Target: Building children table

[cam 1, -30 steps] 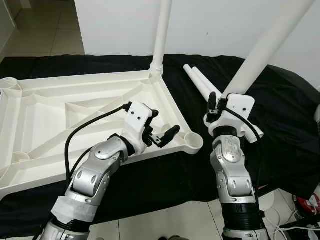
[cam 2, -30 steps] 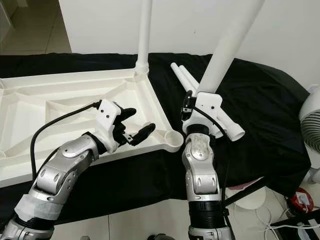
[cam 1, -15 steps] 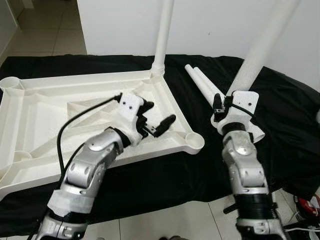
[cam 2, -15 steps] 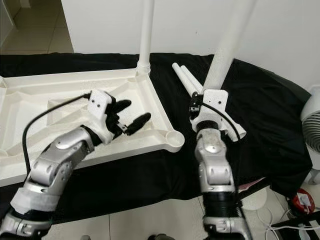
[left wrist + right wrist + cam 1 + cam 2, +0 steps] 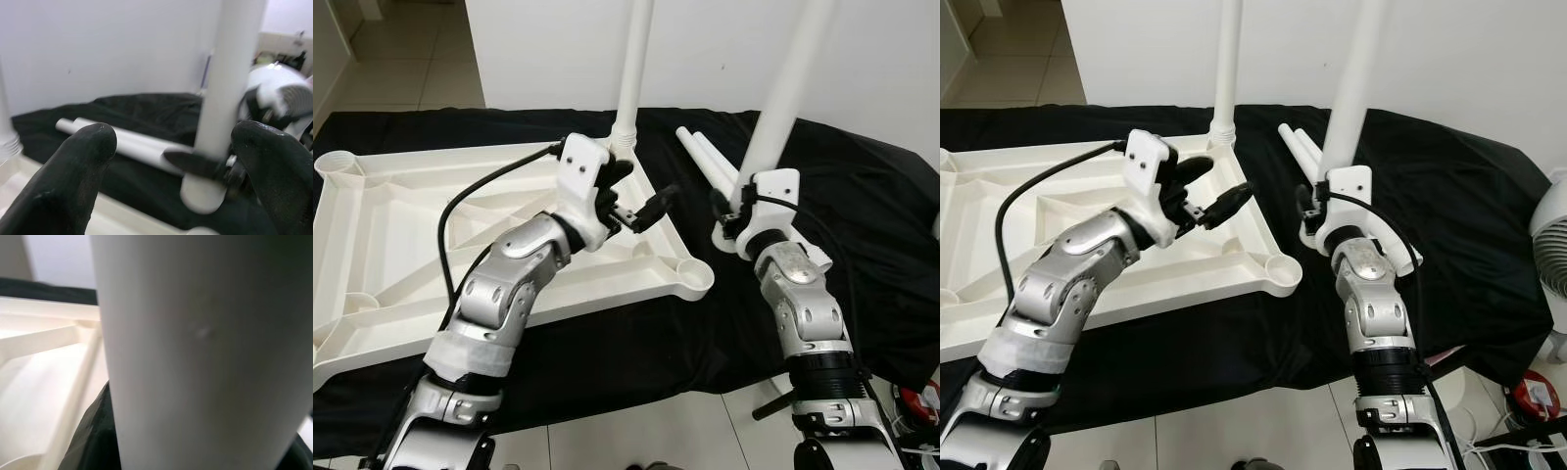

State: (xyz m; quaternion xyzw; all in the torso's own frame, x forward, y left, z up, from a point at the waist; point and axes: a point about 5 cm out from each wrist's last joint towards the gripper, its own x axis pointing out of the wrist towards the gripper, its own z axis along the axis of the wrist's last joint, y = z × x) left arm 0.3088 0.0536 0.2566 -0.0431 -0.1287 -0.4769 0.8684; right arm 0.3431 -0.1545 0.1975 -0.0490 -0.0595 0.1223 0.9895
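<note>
Black cloth point(image 5: 862, 225) is covering the work surface. Nearest me, the empty corner socket point(image 5: 693, 277) of the tabletop point(image 5: 401, 235) is waiting. I'm holding the table leg point(image 5: 783, 98) upright in the right gripper point(image 5: 736, 208), apparently pinched; left gripper point(image 5: 641, 201) is hovering spread. I'm aiming to keep it vertical over the socket. Beyond, spare legs point(image 5: 705, 157) are lying beside the fitted leg point(image 5: 632, 69).

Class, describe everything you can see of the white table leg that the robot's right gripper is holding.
The held table leg is a long, smooth, round white tube, plastic by its look. It stands nearly upright, leaning slightly, its top leaving the picture. The right gripper is shut on its lower end, which hangs above the black cloth near two spare legs, not yet in the corner socket of the upturned tabletop.
</note>
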